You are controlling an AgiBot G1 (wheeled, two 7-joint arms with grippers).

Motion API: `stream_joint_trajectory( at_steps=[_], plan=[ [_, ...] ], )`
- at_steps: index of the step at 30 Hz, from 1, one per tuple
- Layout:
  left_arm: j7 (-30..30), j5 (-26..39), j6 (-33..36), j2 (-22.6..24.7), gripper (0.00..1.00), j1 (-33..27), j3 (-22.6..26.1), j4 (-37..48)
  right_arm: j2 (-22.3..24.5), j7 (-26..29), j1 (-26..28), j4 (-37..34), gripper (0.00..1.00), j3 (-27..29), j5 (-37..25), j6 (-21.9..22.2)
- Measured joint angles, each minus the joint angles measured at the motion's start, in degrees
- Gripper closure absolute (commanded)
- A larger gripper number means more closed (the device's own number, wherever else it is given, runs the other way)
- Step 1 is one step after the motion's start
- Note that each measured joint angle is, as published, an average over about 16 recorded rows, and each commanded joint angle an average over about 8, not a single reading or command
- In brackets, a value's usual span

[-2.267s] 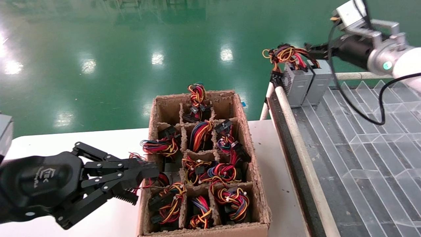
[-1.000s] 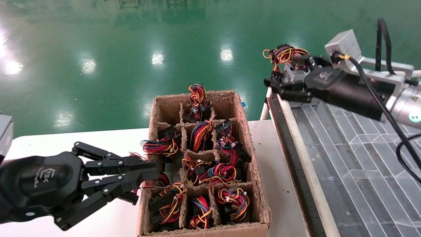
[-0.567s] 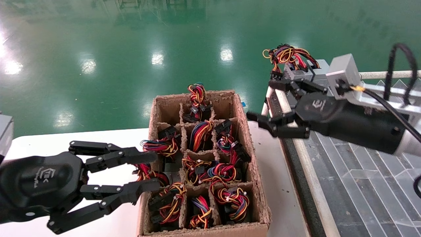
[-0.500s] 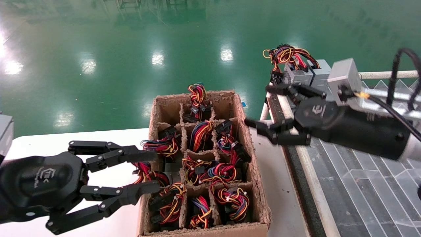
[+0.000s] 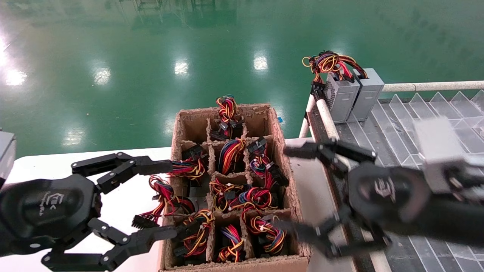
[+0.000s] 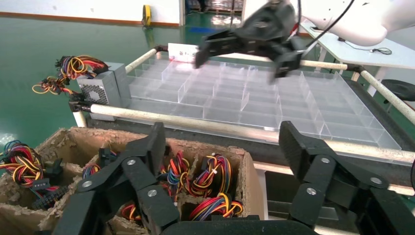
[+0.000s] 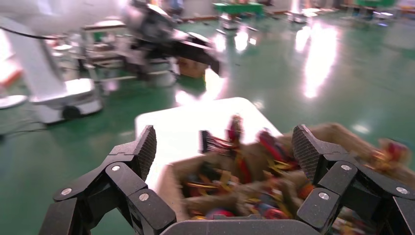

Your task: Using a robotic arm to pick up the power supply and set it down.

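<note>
Glossy green factory floor spreads behind my white tabletop (image 5: 45, 162), and nearest me my left gripper (image 5: 149, 200) stands spread wide at the near-left corner of the brown pulp-cardboard divided carton (image 5: 291, 196), one finger beside a loose red-and-black wire bundle with a black connector (image 5: 159, 196) that spills over its wall. My right gripper (image 5: 298, 192), also splayed wide and empty, hangs over the carton's right edge, blurred with motion. Beyond it lies the clear-plastic partitioned tray (image 5: 416, 113), and at its far corner the plain grey metal power supply (image 5: 368, 94) stands upright, touching a similar grey box with a perforated grille (image 5: 340, 99), coloured wires heaped on top of both. My worry: both grippers crowd one carton, so fingers could snag those loops and drag a unit out, or the two arms could clip each other.
</note>
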Motion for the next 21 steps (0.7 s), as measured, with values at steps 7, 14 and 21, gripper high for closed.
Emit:
stream_joint_trajectory(
  at_steps=[7,14,21],
  plan=[
    [0.0,0.0,-0.01,0.0,0.0,0.01,0.0,0.01,1.35,-0.76,-2.0,1.82,0.0,0.52,4.07,-3.9],
    [0.0,0.0,-0.01,0.0,0.0,0.01,0.0,0.01,1.67,-0.93,-2.47,2.24,0.0,0.68,5.02,-4.79],
    [0.0,0.0,-0.01,0.0,0.0,0.01,0.0,0.01,1.47,-0.82,-2.17,1.94,0.0,0.6,4.37,-4.18]
  ],
)
